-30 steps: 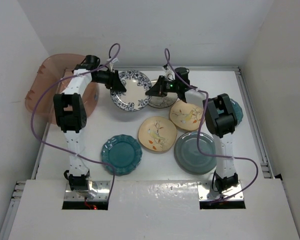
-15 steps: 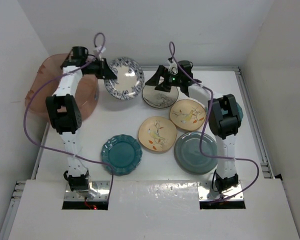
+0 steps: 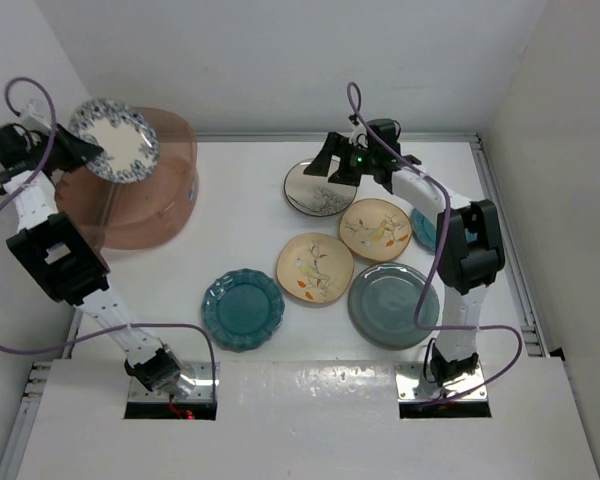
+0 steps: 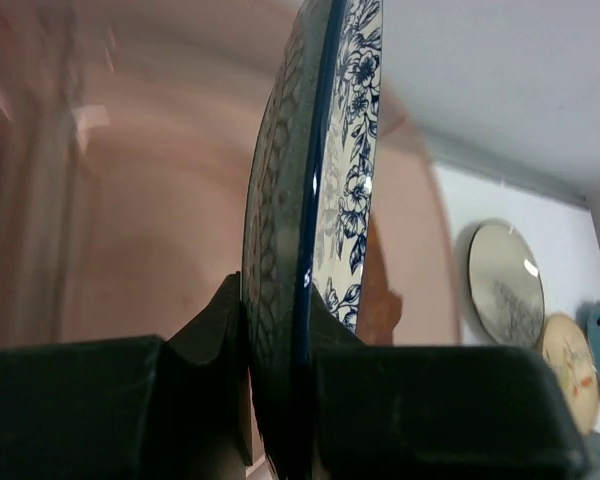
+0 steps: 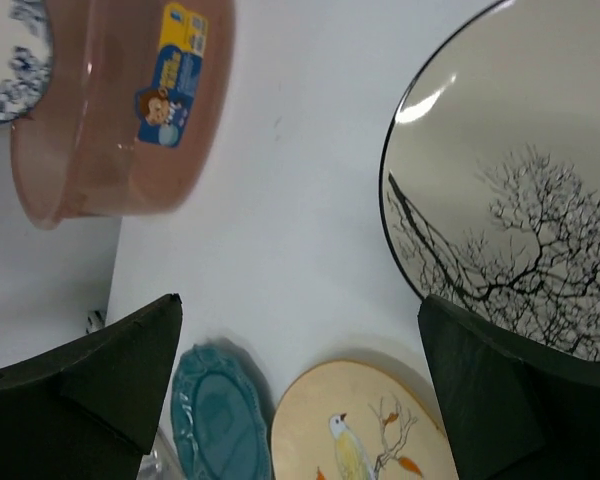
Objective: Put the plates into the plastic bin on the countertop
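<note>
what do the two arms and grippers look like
Both the left arm and right arm have white tubular links joined by blocky black joints, each trailed by a looping purple cable. The left gripper and right gripper are black with thick, blocky fingers. A green light glows near the right wrist.

From above and behind we overlook the whole white glossy worktop (image 3: 240, 230); both close wrist views share the translucent pink plastic bin (image 5: 110, 120).
</note>
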`<state>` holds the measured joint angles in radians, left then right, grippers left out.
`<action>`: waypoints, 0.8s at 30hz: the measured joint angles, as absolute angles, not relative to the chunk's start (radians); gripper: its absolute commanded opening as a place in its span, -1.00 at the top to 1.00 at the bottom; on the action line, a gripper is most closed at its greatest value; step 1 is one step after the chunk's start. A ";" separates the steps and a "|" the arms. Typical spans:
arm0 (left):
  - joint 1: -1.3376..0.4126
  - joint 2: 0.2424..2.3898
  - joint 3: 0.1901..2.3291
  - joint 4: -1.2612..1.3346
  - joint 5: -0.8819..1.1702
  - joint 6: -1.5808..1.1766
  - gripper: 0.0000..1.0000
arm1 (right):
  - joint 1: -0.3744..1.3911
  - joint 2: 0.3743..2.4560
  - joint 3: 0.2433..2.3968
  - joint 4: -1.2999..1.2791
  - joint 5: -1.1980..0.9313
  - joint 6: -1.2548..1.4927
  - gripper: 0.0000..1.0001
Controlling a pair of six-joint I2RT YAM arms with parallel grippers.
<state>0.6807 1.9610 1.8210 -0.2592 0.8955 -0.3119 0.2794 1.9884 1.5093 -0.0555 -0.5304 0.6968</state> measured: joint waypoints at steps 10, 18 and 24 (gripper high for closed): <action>0.560 2.189 1.707 -0.375 0.776 -0.225 0.71 | 0.210 2.076 1.687 -0.221 -0.408 0.761 -0.43; 0.564 2.190 1.678 -0.377 0.708 -0.169 -0.32 | 0.081 2.208 1.710 -0.245 -0.324 0.829 -0.38; 0.561 2.191 1.682 -0.443 0.553 -0.107 -1.00 | 0.056 2.348 1.747 -0.300 -0.290 0.849 -0.29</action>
<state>0.5613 2.1910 1.6817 -0.4435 0.5533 -0.1070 0.0563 2.3482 1.7470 -0.3004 -0.2897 0.8494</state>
